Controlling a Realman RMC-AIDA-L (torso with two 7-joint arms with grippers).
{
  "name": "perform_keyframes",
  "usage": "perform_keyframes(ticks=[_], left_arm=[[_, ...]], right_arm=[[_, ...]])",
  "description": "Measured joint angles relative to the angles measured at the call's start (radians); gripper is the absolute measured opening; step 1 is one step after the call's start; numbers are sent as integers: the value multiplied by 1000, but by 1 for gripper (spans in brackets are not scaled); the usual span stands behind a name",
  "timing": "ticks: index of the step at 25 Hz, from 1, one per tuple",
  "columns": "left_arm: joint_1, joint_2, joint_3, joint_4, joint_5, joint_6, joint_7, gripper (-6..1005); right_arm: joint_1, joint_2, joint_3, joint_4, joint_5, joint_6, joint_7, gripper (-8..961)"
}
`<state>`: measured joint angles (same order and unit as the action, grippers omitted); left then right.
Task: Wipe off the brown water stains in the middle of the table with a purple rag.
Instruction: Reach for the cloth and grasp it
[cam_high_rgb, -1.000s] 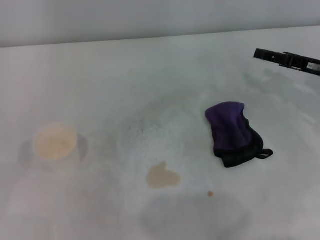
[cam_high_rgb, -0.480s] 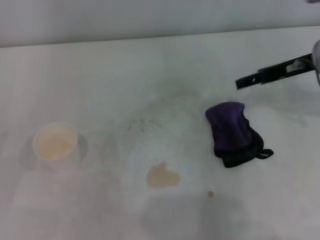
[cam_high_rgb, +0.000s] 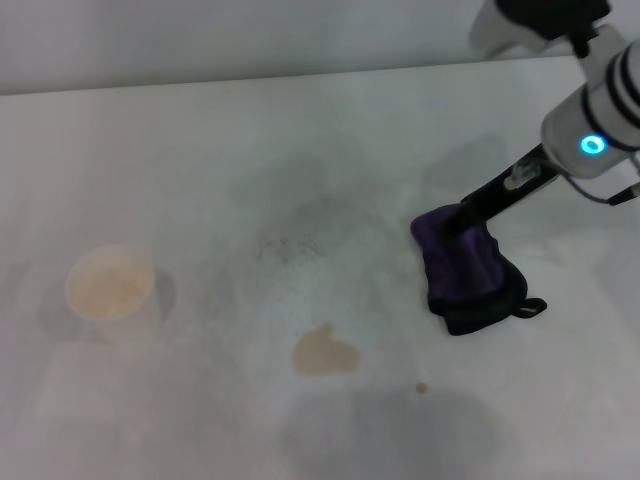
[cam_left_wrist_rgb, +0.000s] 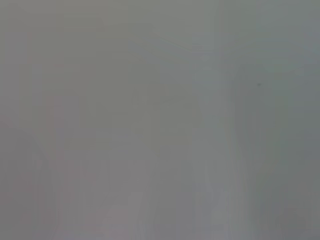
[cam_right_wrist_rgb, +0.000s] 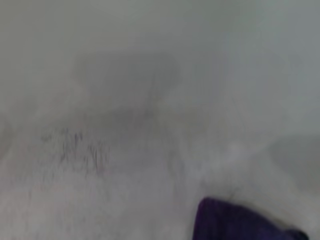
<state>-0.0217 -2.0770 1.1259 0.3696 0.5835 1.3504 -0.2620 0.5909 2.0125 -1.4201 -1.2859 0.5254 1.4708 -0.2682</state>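
Observation:
The purple rag (cam_high_rgb: 465, 270) with black edging and a loop lies crumpled on the white table (cam_high_rgb: 250, 150), right of centre. Its corner also shows in the right wrist view (cam_right_wrist_rgb: 235, 222). My right gripper (cam_high_rgb: 462, 218) reaches down from the upper right, and its dark tip is at the rag's far edge. The brown water stains are a tan heart-like blotch (cam_high_rgb: 324, 352) and a tiny brown dot (cam_high_rgb: 421, 388); both lie nearer me, left of the rag. The left gripper is out of view, and the left wrist view shows only plain grey.
A white paper cup (cam_high_rgb: 110, 283) with a beige inside stands at the left. Faint grey smudges (cam_high_rgb: 295, 235) mark the table's middle. The table's far edge meets a grey wall (cam_high_rgb: 250, 40).
My right arm has swung in from the upper right and come down, so the gripper tip now reaches the rag's far edge. The rag, stains and cup have not moved.

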Motion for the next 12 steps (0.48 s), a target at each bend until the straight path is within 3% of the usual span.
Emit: perform_keyframes(ticks=[12], left_arm=[[-4,-2,0,-15,0,2,29,891]], right_arm=[[87,6,-85,172,-31,-67,29,769]])
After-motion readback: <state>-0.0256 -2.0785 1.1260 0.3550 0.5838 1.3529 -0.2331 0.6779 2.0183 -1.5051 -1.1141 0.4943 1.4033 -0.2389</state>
